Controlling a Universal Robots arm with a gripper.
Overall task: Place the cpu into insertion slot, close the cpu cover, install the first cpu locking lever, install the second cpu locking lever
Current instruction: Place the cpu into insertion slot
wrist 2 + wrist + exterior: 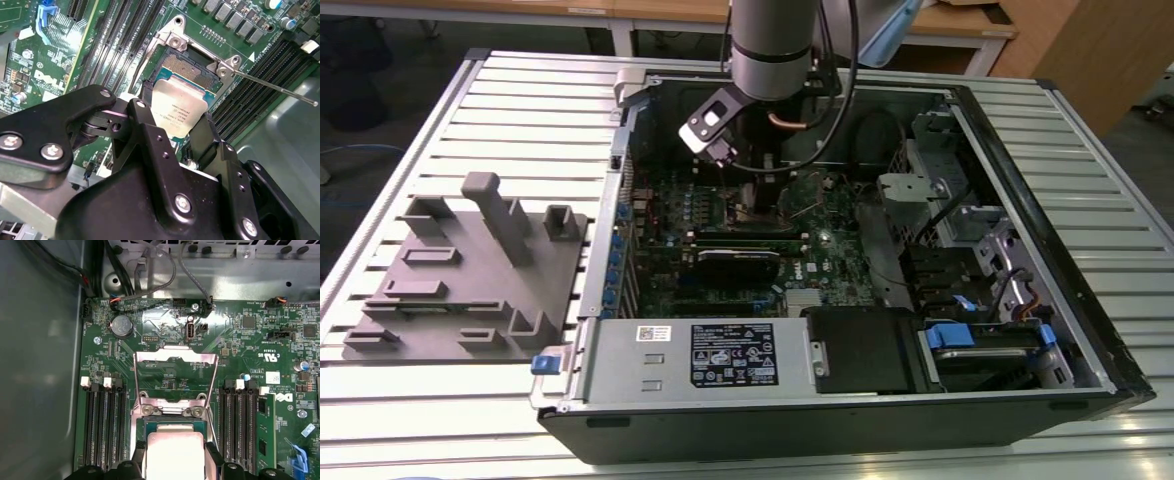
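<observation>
The silver-topped cpu [175,102] [175,455] sits between my black fingers [145,115], and my gripper [175,117] [175,452] is shut on it. It hangs tilted just over the insertion slot [192,70], whose dark contact field still shows beyond the chip's far edge. The cpu cover [175,357], a silvery frame with a window, stands flipped open behind the slot. A thin locking lever [275,89] sticks out sideways, unlatched. In the exterior view my gripper [750,185] reaches down into the open computer case over the green motherboard [834,240].
Rows of black memory slots [102,425] [245,425] flank the socket on both sides. A black card [747,265] and the power supply [707,355] lie nearer the case front. A grey fixture with pegs [467,270] rests on the slatted table at the exterior view's left.
</observation>
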